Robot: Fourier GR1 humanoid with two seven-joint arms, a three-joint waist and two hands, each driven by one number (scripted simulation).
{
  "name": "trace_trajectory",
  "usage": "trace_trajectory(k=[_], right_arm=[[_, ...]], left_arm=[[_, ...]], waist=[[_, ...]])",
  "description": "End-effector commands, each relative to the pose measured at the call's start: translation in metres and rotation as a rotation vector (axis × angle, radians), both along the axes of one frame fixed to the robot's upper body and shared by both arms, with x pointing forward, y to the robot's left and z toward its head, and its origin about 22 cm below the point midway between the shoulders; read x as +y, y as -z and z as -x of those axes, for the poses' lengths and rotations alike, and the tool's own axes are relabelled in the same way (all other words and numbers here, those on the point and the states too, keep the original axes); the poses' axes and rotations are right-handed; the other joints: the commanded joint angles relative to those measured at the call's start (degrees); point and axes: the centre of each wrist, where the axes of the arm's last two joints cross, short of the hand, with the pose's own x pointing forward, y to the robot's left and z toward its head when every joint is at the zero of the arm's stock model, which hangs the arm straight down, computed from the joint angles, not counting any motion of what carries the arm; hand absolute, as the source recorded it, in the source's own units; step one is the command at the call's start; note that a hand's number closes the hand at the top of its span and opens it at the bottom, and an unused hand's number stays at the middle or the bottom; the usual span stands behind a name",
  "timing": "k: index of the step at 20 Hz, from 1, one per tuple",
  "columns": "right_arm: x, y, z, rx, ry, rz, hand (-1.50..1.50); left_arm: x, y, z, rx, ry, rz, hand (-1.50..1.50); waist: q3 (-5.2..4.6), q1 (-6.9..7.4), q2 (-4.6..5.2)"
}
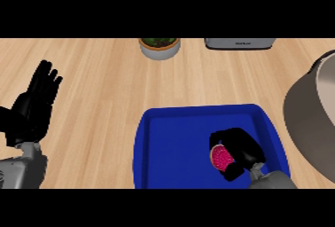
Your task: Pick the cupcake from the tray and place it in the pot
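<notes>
From the head view, my worry is the carry. The large grey metal pot (305,126) stands to the right of my right hand (243,144), beyond the tray's raised rim. If I sweep sideways too low, I judge the load could clip that rim or the pot's wall and tip out. The right hand is curled narrowly round the pink-topped cupcake (221,158), fingers and thumb wrapping it. The cupcake sits just left of the palm, over the deep-blue rectangular plastic tray (173,146). I cannot tell whether it is lifted. My left hand (33,111) rests open, far to the left.
</notes>
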Motion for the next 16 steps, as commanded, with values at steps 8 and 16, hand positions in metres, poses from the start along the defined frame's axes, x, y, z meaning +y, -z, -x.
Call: trace_trajectory(k=[8, 16], right_arm=[[0.009, -0.058, 0.153, -0.107, 0.061, -0.096, 1.5], [-0.009, -0.12, 0.155, -0.555, 0.379, -0.349, 1.5]], left_arm=[[0.006, -0.005, 0.007, 0.004, -0.004, -0.021, 0.0], [0.019, -0.001, 0.008, 0.008, -0.036, -0.012, 0.0]], waist=[[0.01, -1.2, -0.3], [0.07, -1.58, -0.4]])
